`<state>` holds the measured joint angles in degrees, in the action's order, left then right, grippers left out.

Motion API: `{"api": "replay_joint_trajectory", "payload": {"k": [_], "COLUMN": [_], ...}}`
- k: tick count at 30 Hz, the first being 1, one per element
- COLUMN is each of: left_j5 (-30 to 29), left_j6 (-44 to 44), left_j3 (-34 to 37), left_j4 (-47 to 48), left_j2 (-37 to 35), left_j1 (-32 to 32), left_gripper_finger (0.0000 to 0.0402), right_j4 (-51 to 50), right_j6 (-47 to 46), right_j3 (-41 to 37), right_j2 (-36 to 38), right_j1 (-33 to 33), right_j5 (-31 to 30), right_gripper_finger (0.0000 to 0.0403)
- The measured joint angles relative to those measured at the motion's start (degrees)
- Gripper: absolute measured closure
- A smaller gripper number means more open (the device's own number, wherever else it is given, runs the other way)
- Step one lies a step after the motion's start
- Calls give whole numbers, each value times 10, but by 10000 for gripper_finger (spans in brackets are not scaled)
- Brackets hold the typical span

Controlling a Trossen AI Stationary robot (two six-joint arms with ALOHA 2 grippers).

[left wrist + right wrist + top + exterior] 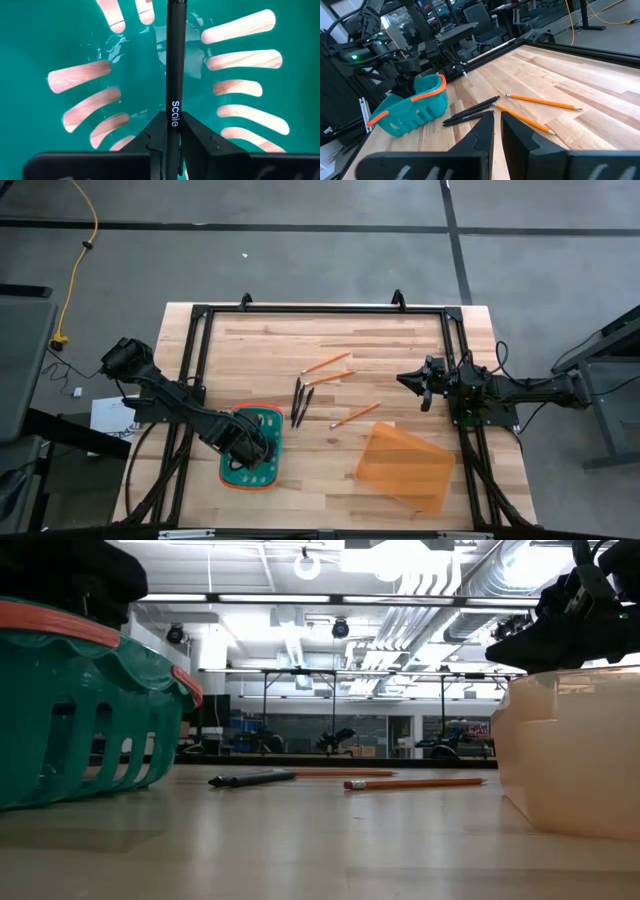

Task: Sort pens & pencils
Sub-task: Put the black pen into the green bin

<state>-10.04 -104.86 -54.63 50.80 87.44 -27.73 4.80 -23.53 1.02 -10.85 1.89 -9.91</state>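
My left gripper (pixel 248 448) points down into the teal basket (pixel 262 472) at the table's near left, shut on a black pen (pixel 175 55) over the basket's slotted floor (pixel 80 80). Three more dark pens (pixel 300 402) lie side by side on the table's middle. Three orange-yellow pencils lie flat there too: two (pixel 325 363) (pixel 330 377) farther back and one (pixel 355 415) nearer the front. My right gripper (pixel 496 125) waits at the table's right edge, level, shut, holding nothing. My left gripper pinches the black pen between its two fingers (pixel 155 130), on the shaft by the printed lettering (pixel 173 107). The fingers come from above, pointing down. The pen's long part reaches away from the fingers over the basket floor; whether it touches the floor I cannot tell.
An orange see-through container (pixel 405 468) sits at the near right of the table. A black frame (pixel 320 310) runs around the wooden top. The basket has an orange rim (pixel 437 87).
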Motion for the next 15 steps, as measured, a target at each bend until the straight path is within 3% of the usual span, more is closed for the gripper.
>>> {"api": "replay_joint_trajectory", "payload": {"k": [8,15], "left_j5": [13,1], "left_j6": [11,75], "left_j3": [-5,-126], "left_j4": [9,175], "left_j2": [0,0], "left_j1": [0,33], "left_gripper_finger": [311,280], "right_j4": [-4,-4], "right_j6": [0,0], "right_j3": [0,0], "right_j2": [0,0], "right_j1": [0,0], "right_j5": [0,0], "right_gripper_finger": [378,378]}}
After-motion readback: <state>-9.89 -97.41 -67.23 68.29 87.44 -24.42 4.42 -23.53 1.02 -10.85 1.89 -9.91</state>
